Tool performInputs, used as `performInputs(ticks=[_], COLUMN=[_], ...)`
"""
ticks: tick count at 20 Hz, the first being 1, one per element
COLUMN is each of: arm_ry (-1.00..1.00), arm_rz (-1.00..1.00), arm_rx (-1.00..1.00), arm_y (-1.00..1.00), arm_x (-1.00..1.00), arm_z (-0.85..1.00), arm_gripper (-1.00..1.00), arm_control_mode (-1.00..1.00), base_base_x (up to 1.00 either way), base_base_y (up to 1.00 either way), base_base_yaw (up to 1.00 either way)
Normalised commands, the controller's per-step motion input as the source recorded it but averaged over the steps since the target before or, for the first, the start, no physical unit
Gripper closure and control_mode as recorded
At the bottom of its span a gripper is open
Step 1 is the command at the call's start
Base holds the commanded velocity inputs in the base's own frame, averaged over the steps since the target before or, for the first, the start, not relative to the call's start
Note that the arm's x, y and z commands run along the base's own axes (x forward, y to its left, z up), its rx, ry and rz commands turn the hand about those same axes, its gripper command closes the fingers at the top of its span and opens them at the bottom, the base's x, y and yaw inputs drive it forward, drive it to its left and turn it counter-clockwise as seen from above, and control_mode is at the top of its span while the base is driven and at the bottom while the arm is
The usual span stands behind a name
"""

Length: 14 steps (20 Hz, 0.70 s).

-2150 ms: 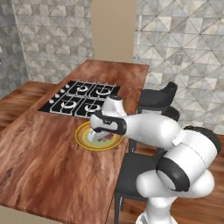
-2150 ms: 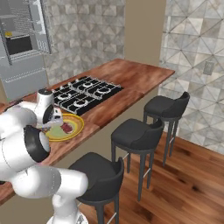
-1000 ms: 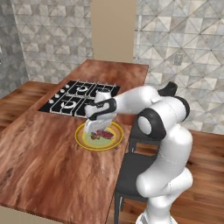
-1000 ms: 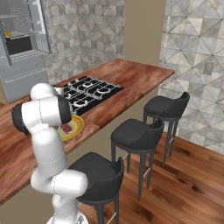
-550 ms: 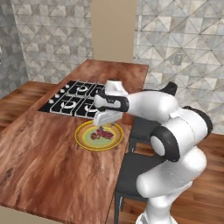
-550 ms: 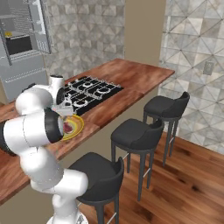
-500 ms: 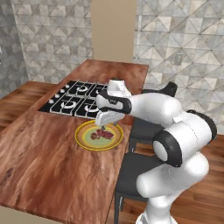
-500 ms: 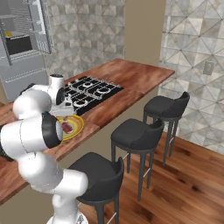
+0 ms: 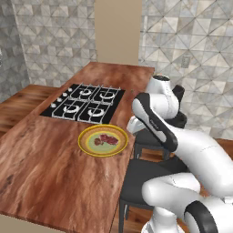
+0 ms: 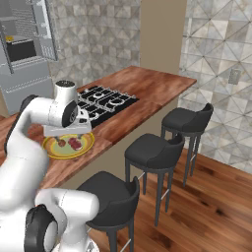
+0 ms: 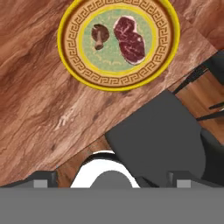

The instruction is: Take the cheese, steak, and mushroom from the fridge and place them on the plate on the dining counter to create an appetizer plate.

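The yellow-rimmed plate (image 11: 78, 65) lies on the reddish wood dining counter (image 9: 54, 173), just in front of the cooktop. On its pale green centre are the red-pink steak (image 11: 129, 39) and, beside it, the small brown mushroom (image 11: 99, 36); both also show as the steak (image 9: 109, 139) and the mushroom (image 9: 98, 141) in the left base view. My gripper (image 11: 112, 179) hovers above the counter's stool-side edge, back from the plate, open and holding nothing. From the right base view the gripper (image 10: 65, 139) hangs over the plate (image 10: 78, 147). The cheese is in the fridge. The fridge (image 10: 27, 44) stands far left, door open.
A black four-burner cooktop (image 9: 84, 102) sits in the counter just beyond the plate. Dark bar stools (image 10: 155, 150) line the counter's open side, and one stool seat (image 11: 157, 140) lies directly under my hand. A beige pillar (image 9: 117, 32) rises at the counter's far end.
The jaws have spread wide. The hand has lifted and drawn back toward the stool side. The mushroom now lies beside the steak.
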Motion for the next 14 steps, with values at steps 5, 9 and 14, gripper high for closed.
performInputs(ticks=[5,9,14], arm_ry=[-0.14,-0.21,-0.11], arm_rz=[-0.06,-0.14,-0.09], arm_rx=[0.0,0.0,0.0], arm_y=[-0.45,-0.29,-0.11], arm_x=[-1.0,-1.0,-0.6], arm_z=[0.8,0.49,0.17], arm_gripper=[-1.0,-1.0,-1.0], arm_control_mode=[-1.0,-1.0,1.0], base_base_x=[0.0,0.0,-0.4], base_base_y=[0.0,0.0,-0.04], base_base_yaw=[0.0,0.0,-0.05])
